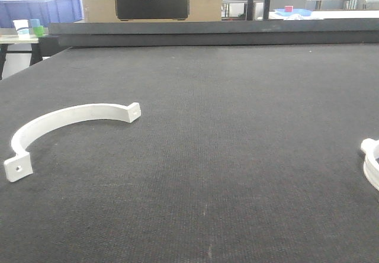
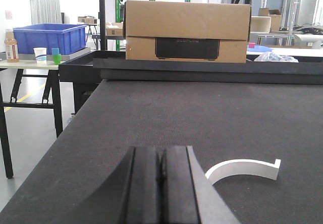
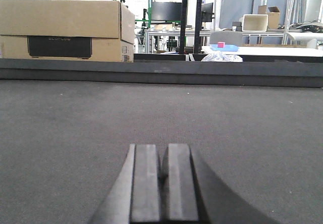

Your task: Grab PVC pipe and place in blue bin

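Left pincer (image 2: 161, 183) is pressed shut on nothing, low over the dark desk (image 2: 151, 113). Right pincer (image 3: 164, 183) is the same. A white strap (image 2: 242, 167) lies just right of the left pincer. The pipe (image 1: 371, 169) lies on the desk, cut off by the front view's right border. The bin (image 2: 48, 37) stands on a side table, well apart.

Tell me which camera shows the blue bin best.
Left wrist view: the blue bin shows at full width on the side table. The front view cuts the blue bin off at the left frame edge. The right wrist view doesn't show it.
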